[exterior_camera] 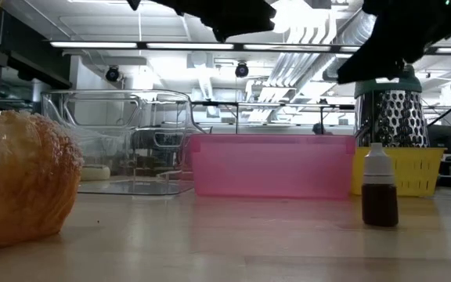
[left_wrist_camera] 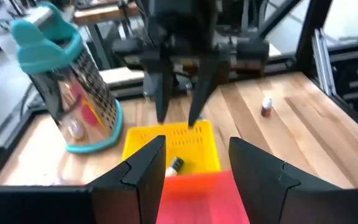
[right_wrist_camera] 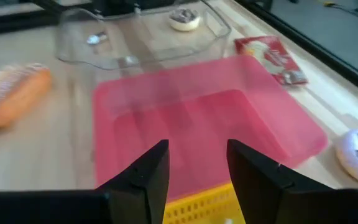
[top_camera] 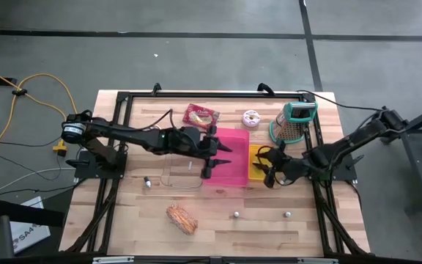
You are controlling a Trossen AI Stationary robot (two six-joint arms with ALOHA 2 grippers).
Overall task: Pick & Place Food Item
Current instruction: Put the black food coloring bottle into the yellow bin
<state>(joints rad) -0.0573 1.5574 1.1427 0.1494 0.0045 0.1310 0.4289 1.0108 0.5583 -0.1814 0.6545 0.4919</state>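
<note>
A bread loaf (top_camera: 182, 218) lies on the table near the front edge. A red food packet (top_camera: 200, 116) and a white donut (top_camera: 251, 117) lie at the back. A pink bin (top_camera: 231, 158) stands at the middle, with a yellow basket (top_camera: 257, 163) against its right side. My left gripper (top_camera: 222, 155) hovers open over the pink bin (left_wrist_camera: 197, 193), nothing between its fingers. My right gripper (top_camera: 264, 167) hangs open above the yellow basket (left_wrist_camera: 169, 146), also with nothing. The right wrist view looks past my right gripper (right_wrist_camera: 197, 149) onto the pink bin (right_wrist_camera: 204, 124).
A clear container (top_camera: 182, 176) stands left of the pink bin, with a small item (right_wrist_camera: 185, 18) inside. A metal grater (top_camera: 291, 121) with a teal handle stands at the back right. Small bottles (top_camera: 236, 214) stand on the table, and one (left_wrist_camera: 174, 165) lies in the yellow basket.
</note>
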